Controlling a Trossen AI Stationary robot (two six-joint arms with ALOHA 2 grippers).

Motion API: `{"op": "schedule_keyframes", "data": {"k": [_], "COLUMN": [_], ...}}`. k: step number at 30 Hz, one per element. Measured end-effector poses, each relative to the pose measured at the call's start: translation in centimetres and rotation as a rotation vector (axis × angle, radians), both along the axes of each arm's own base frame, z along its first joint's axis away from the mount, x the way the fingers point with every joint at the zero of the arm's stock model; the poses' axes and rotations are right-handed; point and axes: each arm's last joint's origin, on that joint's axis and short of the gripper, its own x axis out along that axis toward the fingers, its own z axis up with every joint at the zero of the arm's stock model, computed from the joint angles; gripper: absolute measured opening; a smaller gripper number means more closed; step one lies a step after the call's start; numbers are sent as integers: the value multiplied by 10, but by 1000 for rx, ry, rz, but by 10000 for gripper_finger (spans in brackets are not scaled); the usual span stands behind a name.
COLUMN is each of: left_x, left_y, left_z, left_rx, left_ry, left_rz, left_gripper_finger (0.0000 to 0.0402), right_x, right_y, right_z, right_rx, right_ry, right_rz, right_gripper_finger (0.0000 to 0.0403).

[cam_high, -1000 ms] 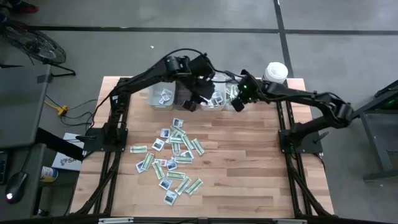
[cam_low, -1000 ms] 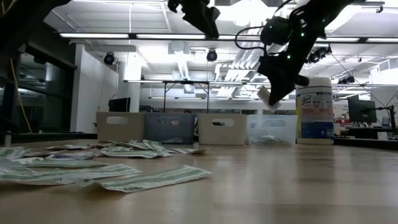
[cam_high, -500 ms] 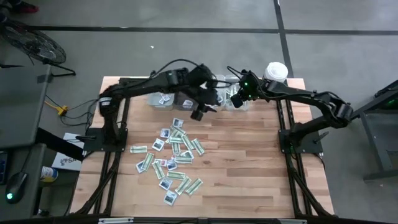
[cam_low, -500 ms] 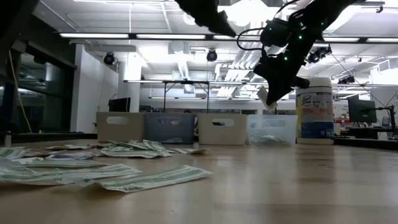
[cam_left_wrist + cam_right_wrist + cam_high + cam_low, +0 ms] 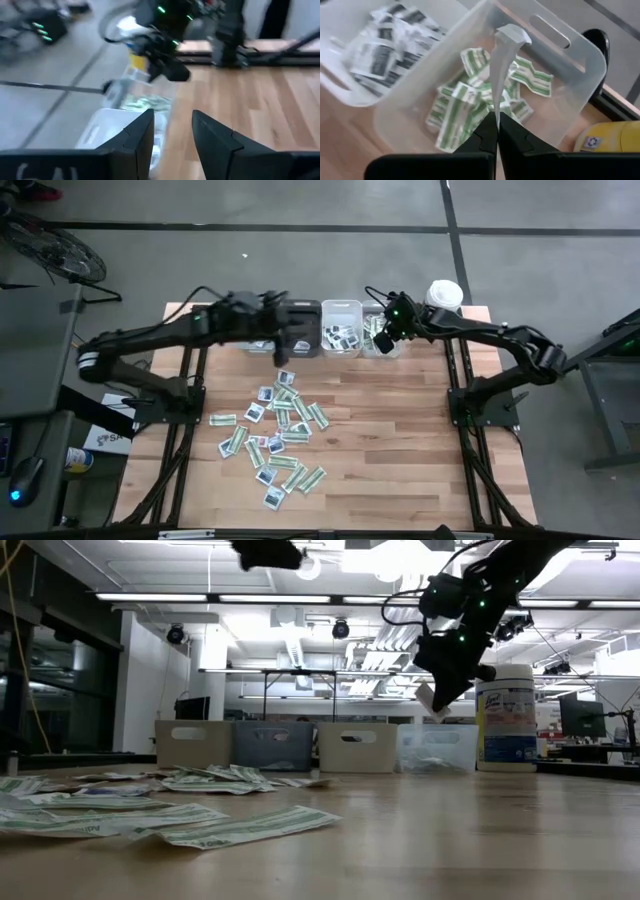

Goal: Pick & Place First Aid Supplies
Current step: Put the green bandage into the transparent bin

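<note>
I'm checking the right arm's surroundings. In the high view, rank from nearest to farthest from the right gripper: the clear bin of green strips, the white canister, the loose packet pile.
1. Clear plastic bin of green-and-white strips: directly under the right gripper.
2. Tall white round canister: back right corner.
3. Loose pile of paper packets: mid-table, toward the left arm.

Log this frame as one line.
right gripper: shut on packet, above clear bin | left gripper: open, empty, near bins | pile: on table
</note>
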Motion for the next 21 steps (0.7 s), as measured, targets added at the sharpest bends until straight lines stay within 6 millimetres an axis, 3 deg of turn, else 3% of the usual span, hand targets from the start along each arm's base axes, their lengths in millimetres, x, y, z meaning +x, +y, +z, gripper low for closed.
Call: {"op": "schedule_keyframes", "data": {"k": [10,15,21], "left_x": [-75,-96,-109], "left_y": [-18,-23,-26], "left_z": [-43,-66,-77], "left_rx": [-51,-72,-94], "left_ry": [-91,-147,-167], "left_rz": [68,75,77], "left_gripper_finger": [130,130,130], "right_x": [6,8,8], "right_y": [-8,-9,-10], "right_z": [-21,-26,-25], "right_rx": [120,150,173], "right_ry": [-43,-62,-90], "right_rz": [-169,-227,-247], "right_gripper_finger": [0,0,15]}}
